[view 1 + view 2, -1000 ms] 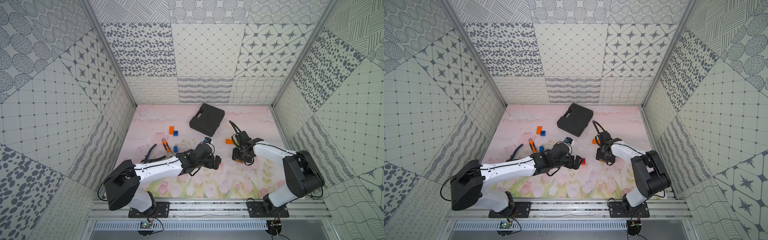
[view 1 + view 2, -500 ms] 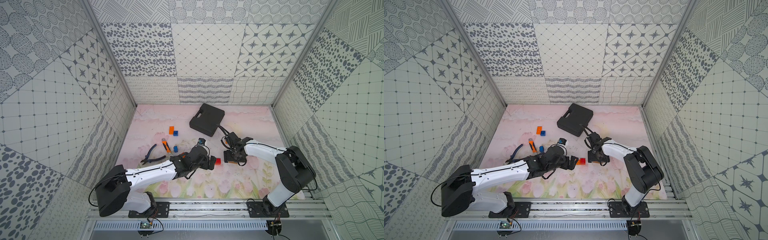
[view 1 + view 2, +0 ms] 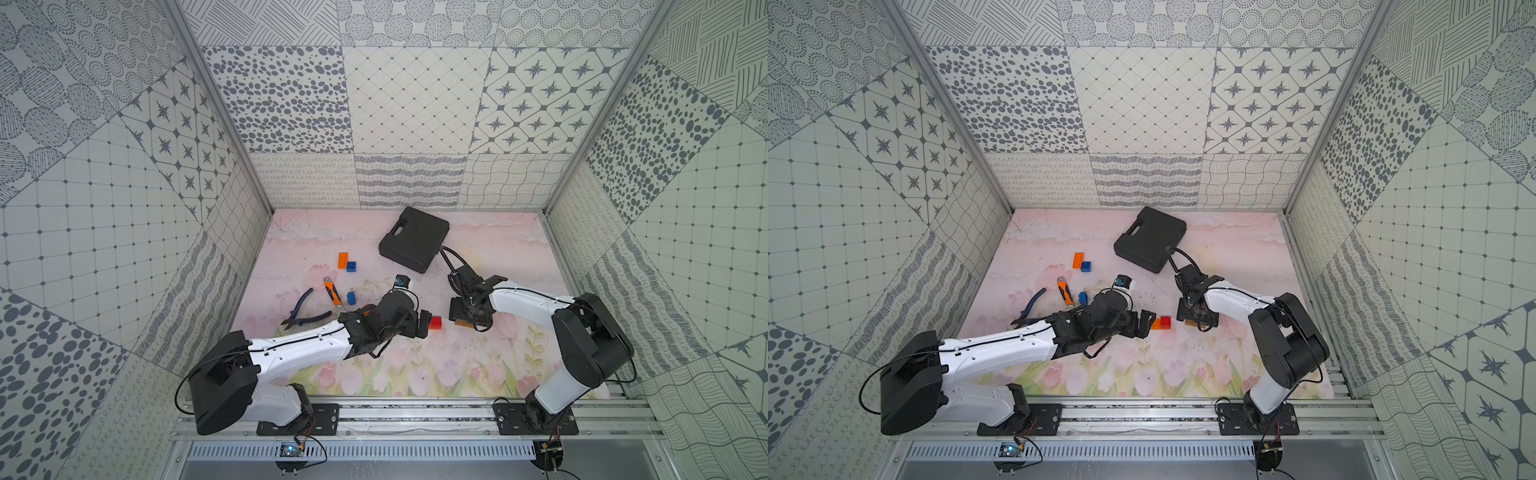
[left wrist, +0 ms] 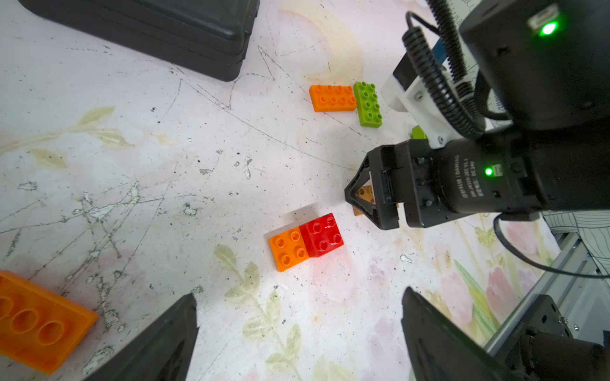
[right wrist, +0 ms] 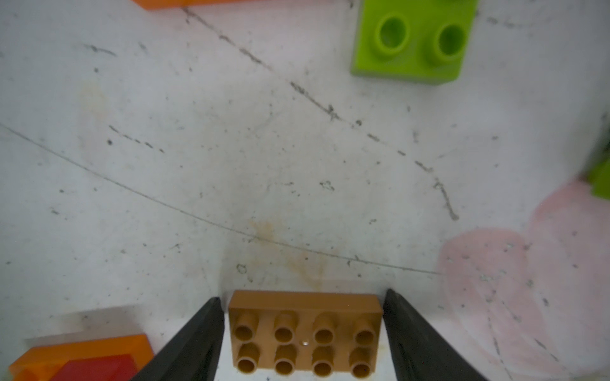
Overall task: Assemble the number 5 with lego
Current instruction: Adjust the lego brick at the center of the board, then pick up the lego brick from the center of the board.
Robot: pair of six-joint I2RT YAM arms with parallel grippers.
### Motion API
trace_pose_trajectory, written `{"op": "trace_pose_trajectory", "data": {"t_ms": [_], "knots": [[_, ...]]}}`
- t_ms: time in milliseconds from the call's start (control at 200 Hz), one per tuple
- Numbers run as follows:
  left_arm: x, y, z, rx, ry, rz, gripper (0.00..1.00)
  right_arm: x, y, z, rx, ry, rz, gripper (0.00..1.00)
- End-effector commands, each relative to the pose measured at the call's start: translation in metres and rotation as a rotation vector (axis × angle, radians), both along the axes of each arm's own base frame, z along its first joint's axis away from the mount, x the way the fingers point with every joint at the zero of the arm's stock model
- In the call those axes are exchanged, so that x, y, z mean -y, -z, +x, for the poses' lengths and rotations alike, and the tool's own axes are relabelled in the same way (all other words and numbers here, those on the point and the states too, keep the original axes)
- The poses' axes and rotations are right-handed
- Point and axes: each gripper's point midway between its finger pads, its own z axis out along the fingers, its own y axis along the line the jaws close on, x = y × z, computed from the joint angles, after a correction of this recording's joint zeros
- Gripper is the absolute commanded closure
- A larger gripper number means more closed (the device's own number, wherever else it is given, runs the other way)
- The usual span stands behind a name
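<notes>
A red square lego brick (image 4: pixel 321 235) sits on one half of an orange brick (image 4: pixel 287 250) on the mat; both top views show it (image 3: pixel 436 323) (image 3: pixel 1165 322). My left gripper (image 4: pixel 300 306) (image 3: pixel 424 324) is open just short of it, with nothing between its fingers. My right gripper (image 5: pixel 302 295) (image 3: pixel 469 320) is open and straddles a brown eight-stud brick (image 5: pixel 305 333) (image 4: pixel 366 194) lying on the mat, a thin gap on each side. A long orange brick (image 4: pixel 332 98) and a long green brick (image 4: pixel 368 104) lie end to side further back.
A black case (image 3: pixel 415 239) stands at the back. An orange brick (image 3: pixel 343 260) and two blue bricks (image 3: pixel 351 266) (image 3: pixel 352 297) lie left of centre beside blue-handled pliers (image 3: pixel 305 311) and an orange-handled tool (image 3: pixel 331 291). The long green brick (image 5: pixel 412 43) lies ahead of my right gripper.
My left gripper has drawn back a little, uncovering the red brick on the mat. My right gripper has moved left and nearer, and its jaws have widened around the brown brick.
</notes>
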Motion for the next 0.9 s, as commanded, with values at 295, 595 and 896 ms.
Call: {"op": "trace_pose_trajectory", "data": {"t_ms": [295,595,896], "knots": [[0.003,-0.008,0.006,0.024,-0.022,-0.025,0.00,0.007,0.024,-0.030,-0.121,-0.007,-0.035,0.30],[-0.003,-0.008,0.007,0.035,-0.046,-0.024,0.00,0.000,-0.008,-0.027,-0.049,-0.054,-0.001,0.37],[-0.026,-0.007,0.009,0.062,-0.115,0.000,0.00,-0.014,-0.027,-0.064,-0.039,-0.135,0.031,0.38]]}}
